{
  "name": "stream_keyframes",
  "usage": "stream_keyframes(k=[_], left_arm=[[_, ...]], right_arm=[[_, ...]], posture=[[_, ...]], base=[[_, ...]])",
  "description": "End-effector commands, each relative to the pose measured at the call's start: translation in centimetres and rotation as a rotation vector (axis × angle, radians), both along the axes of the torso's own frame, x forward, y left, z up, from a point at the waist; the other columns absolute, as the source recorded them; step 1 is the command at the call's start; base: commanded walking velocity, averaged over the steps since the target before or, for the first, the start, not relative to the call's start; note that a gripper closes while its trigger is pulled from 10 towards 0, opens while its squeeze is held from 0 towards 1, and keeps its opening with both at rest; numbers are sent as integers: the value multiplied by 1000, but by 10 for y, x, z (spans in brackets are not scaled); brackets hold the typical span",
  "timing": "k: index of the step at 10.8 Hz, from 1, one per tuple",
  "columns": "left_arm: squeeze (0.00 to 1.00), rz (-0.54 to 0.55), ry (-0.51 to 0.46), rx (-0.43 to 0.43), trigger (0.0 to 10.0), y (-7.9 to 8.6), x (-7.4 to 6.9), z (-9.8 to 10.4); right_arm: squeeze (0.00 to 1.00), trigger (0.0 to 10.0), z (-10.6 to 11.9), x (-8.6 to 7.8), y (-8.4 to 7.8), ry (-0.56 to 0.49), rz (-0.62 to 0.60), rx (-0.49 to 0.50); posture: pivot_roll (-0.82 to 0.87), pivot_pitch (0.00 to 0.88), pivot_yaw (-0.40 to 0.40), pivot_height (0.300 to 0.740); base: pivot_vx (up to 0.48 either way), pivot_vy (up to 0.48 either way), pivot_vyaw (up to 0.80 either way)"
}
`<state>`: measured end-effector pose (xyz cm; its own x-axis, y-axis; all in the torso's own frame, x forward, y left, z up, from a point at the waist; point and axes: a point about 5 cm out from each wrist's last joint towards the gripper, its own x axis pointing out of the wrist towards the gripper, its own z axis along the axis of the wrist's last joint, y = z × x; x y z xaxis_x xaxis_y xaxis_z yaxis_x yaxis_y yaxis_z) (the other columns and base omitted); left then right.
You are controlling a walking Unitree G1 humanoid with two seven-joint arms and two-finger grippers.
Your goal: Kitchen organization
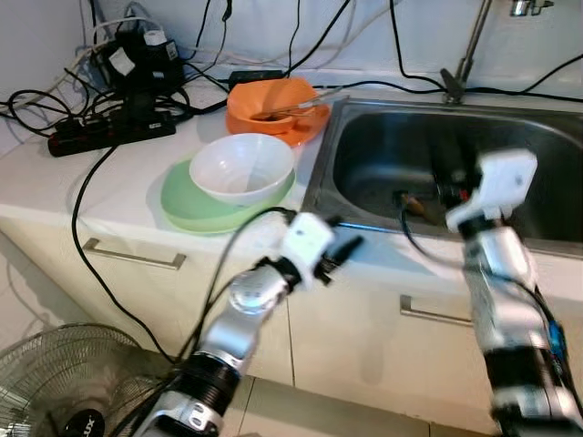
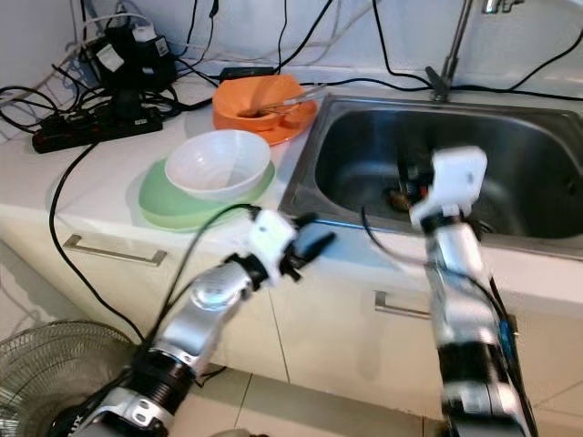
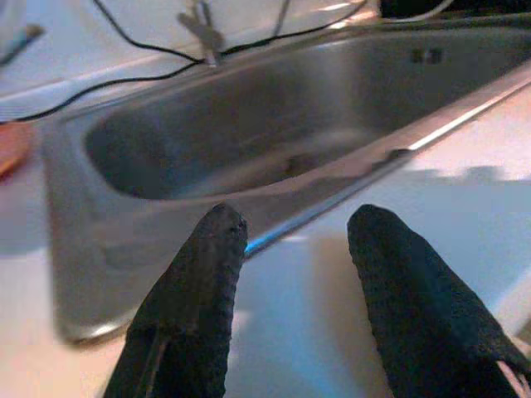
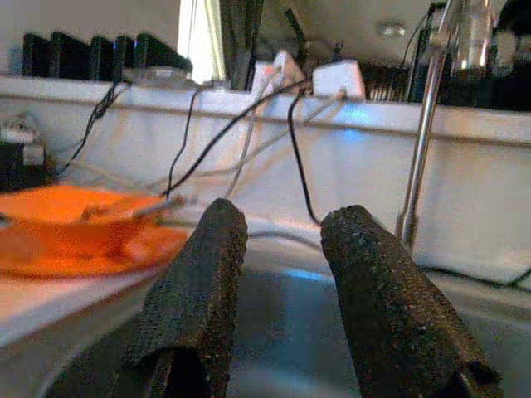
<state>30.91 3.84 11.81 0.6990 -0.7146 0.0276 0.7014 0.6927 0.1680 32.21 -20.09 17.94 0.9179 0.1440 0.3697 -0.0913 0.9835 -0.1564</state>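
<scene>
From the head camera, the left gripper hangs over the front edge of the white surface, just before the near rim of the stainless steel sink. Beyond its fingers to the left lies one white bowl sitting on one pale green plate, and behind these one orange bowl with a utensil across it, on an orange plate. Further off stand a black power strip and tangled black cables. The right gripper reaches above the sink basin; a small brown scrap lies just beside it. One round wire fan stands on the floor.

In the left wrist view, two black fingers stand apart, holding nothing, the sink ahead.

In the right wrist view, the fingers are likewise parted and empty; the orange bowl and plate lie beyond them, and a metal tap stem rises ahead.
</scene>
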Motion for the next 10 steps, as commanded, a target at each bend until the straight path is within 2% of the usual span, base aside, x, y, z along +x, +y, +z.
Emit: stream_keyframes(k=[1,3,5,6,7,9,10], left_arm=[[0,58,-21,-4,10000,10,3,2],[0,92,-30,-17,10000,15,4,2],[0,154,-46,-46,10000,17,6,2],[0,177,-53,-62,10000,18,7,3],[0,189,-55,-73,10000,18,8,3],[0,234,-73,-116,10000,20,9,5],[0,244,-79,-127,10000,20,8,6]], right_arm=[[0,10000,5,-7,4,-24,12,20],[0,10000,1,-23,9,-49,-12,53],[0,10000,-19,-32,20,-18,-74,108],[0,10000,-30,-31,25,8,-108,150],[0,10000,-37,-31,33,29,-103,144],[0,10000,-41,-27,52,33,-67,166],[0,10000,-41,-27,54,27,-63,162]], posture=[[21,6,67,740],[17,9,69,740],[12,7,75,740],[16,0,80,740],[16,0,81,740],[19,0,85,740],[19,0,86,740]], base=[[0,0,0],[0,0,0],[0,0,0],[0,0,0],[0,0,0],[0,0,0],[0,0,0]])
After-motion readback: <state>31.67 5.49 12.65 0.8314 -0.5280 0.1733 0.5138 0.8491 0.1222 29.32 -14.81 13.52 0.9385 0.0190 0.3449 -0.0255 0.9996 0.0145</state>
